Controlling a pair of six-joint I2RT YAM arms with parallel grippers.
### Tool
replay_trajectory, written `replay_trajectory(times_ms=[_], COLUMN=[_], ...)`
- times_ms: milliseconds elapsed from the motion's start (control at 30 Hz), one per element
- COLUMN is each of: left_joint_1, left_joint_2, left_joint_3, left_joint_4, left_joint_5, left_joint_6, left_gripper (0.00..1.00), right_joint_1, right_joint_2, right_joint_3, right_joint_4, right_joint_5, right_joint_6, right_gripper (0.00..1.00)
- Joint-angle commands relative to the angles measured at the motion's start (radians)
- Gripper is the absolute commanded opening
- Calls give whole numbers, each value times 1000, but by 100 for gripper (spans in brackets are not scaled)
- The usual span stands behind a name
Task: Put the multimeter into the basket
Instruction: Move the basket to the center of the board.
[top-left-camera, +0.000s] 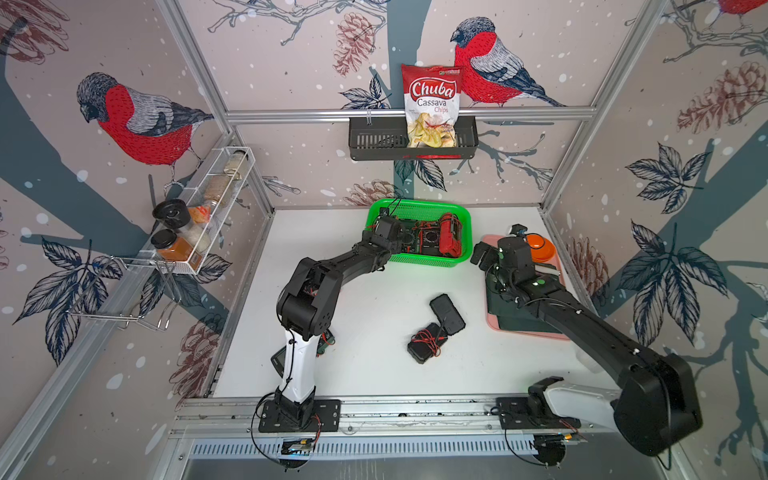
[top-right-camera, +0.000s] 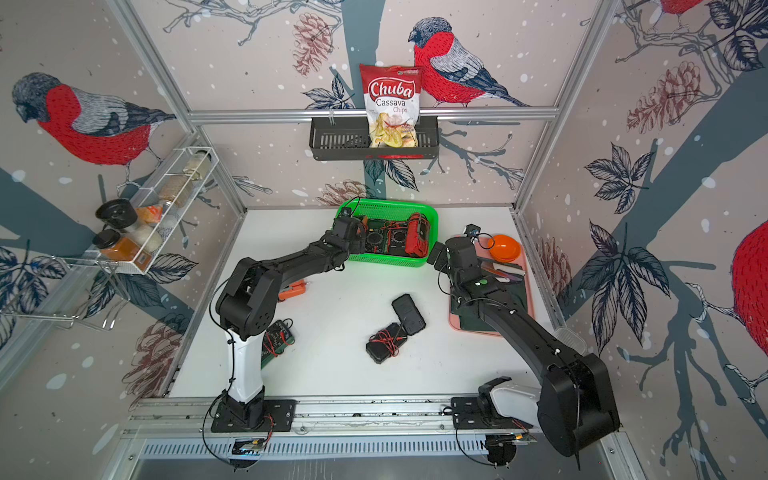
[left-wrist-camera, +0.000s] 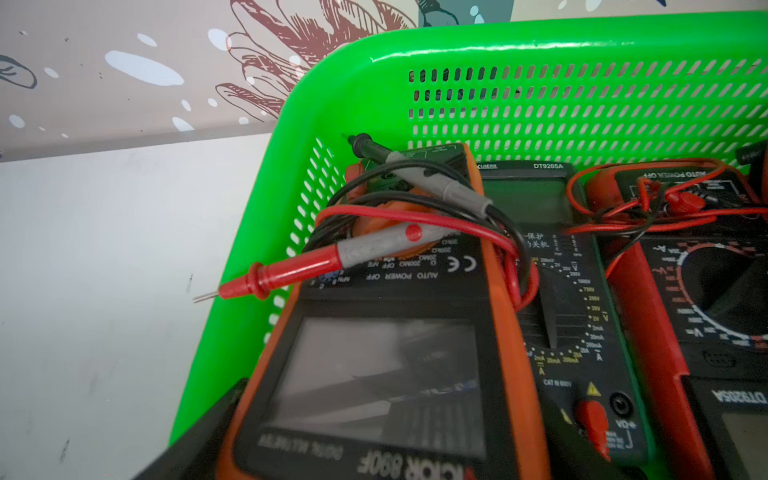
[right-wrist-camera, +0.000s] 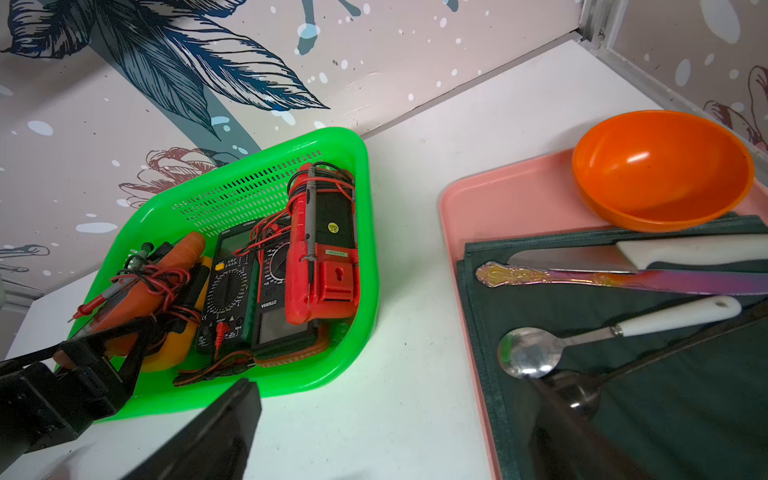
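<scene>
In both top views the left gripper (top-left-camera: 400, 241) reaches over the left end of the green basket (top-left-camera: 419, 262) at the back of the table. The right gripper (top-left-camera: 481, 254) hangs just beside the basket's right end. Two black multimeters (top-left-camera: 440, 328) lie mid-table, well apart from both.

In the left wrist view we find the Victor 890F multimeter (left-wrist-camera: 374, 374) between the jaws, which stand wide and bear on its orange sides at the display end. Its long axis runs straight away from the claw toward the basket's far wall. It is tilted, with its far end inside the basket, just beside the DT9205A multimeter (left-wrist-camera: 557, 291). Its red probe (left-wrist-camera: 291, 268) pokes out over the side rim.

In the right wrist view the right claw gapes fully with nothing in it, between the basket and the pink tray (right-wrist-camera: 498, 199).

We judge the left arm is nearer. It only has to let go and back out along that axis, clear of the leads.
</scene>
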Motion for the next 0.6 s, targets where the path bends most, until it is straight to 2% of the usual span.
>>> replay_trajectory(times_ms=[0,67,100,567], left_joint_1=[-10,-12,-15,-31], left_joint_2=[11,28,33,3], left_joint_3=[13,44,57,136], left_joint_4=[-58,-88,-99,-195], left_joint_5=[-20,-14,-13,5], left_joint_6=[-6,-14,-16,-57], left_gripper=[77,96,97,97], right_joint_1=[0,0,0,2], right_joint_2=[12,17,17,51], right_joint_3=[12,17,19,33], right_joint_4=[20,18,18,11], right_joint_5=[-17,-26,-30,-42], right_joint_6=[7,5,2,-17], right_gripper=[100,100,100,100])
